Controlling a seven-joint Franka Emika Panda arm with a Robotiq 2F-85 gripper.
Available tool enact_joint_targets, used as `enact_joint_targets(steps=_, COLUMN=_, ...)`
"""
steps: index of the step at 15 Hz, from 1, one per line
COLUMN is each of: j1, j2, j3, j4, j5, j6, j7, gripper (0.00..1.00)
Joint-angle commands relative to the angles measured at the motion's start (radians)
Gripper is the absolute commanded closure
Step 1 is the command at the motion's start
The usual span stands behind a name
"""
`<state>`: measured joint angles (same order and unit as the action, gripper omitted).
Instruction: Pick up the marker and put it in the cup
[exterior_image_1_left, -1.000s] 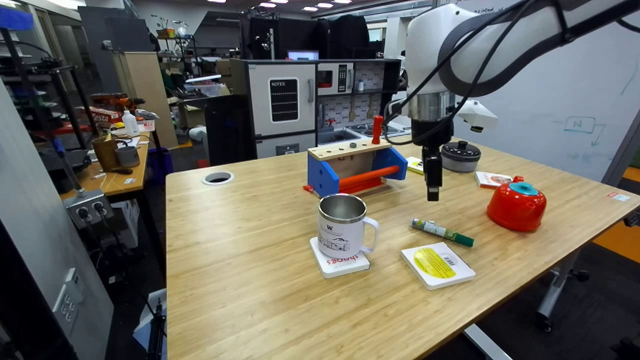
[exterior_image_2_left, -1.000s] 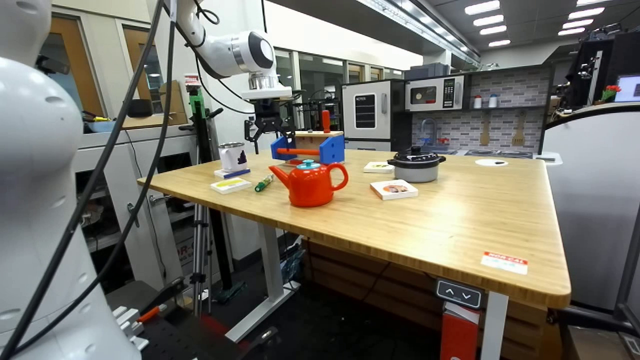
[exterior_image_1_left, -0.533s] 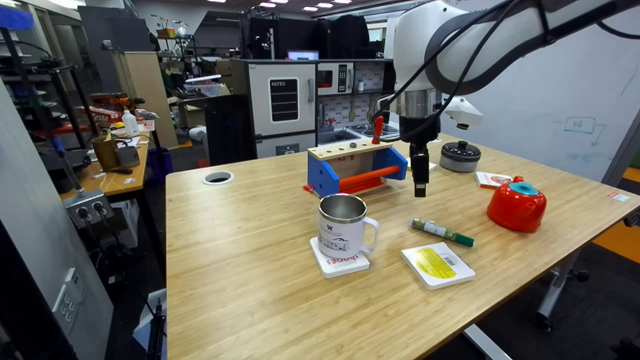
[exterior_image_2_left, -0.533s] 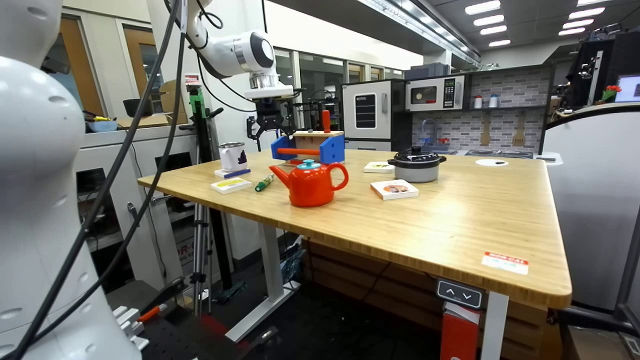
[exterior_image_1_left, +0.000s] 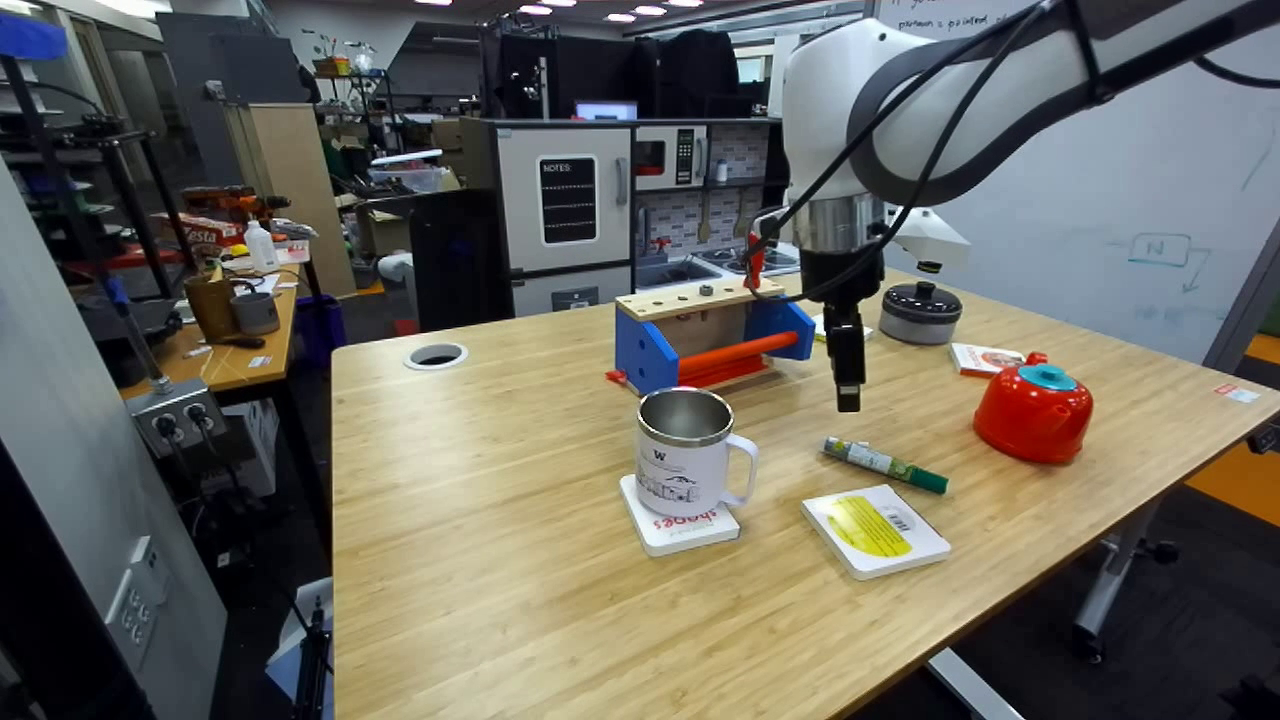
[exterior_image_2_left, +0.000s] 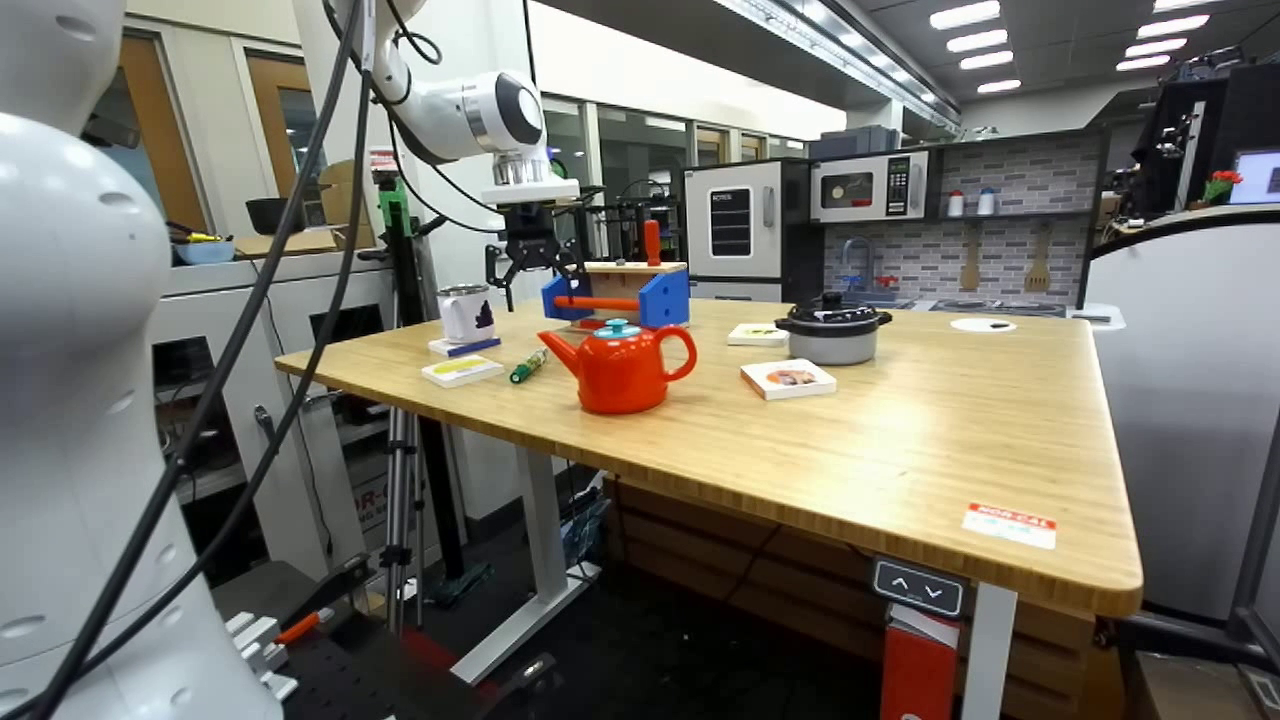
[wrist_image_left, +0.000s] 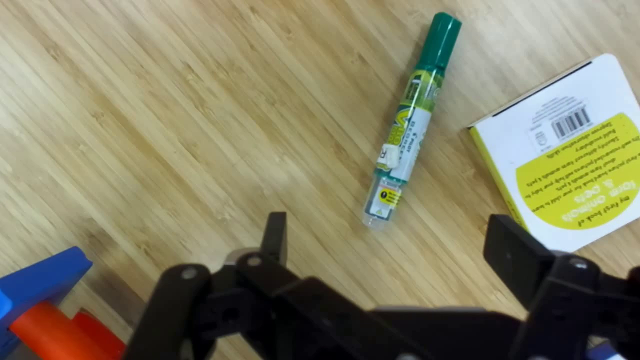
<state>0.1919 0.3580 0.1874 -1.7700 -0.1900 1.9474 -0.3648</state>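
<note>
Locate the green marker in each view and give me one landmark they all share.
In an exterior view: green marker below and right of centre, dark-green end lower right.
In an exterior view: green marker left of centre, dark-green end lower left.
In the wrist view: green marker mostly above and right of centre, dark-green end uppermost.
Shared landmark: white book with a yellow patch, beside the marker, not touching it.

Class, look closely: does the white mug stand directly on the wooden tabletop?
No, in an exterior view the white mug stands on a white book lettered "shapes", which separates it from the wooden tabletop.
</note>
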Motion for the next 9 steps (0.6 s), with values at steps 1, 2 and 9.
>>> enact_joint_targets(steps=1, j1=0.001, j2=0.007, j3=0.004, j4=-0.014, j5=-0.002, j6=-0.005, j7=0.006, gripper=0.0)
enact_joint_targets(steps=2, j1=0.002, j2=0.013, j3=0.003, j4=-0.016, j5=-0.005, j6=-0.001, j7=0.008, gripper=0.0)
enact_joint_targets(steps=9, j1=0.004, j2=0.071, j3=0.009, j4=-0.004, j5=0.001, j6=-0.007, j7=0.002, gripper=0.0)
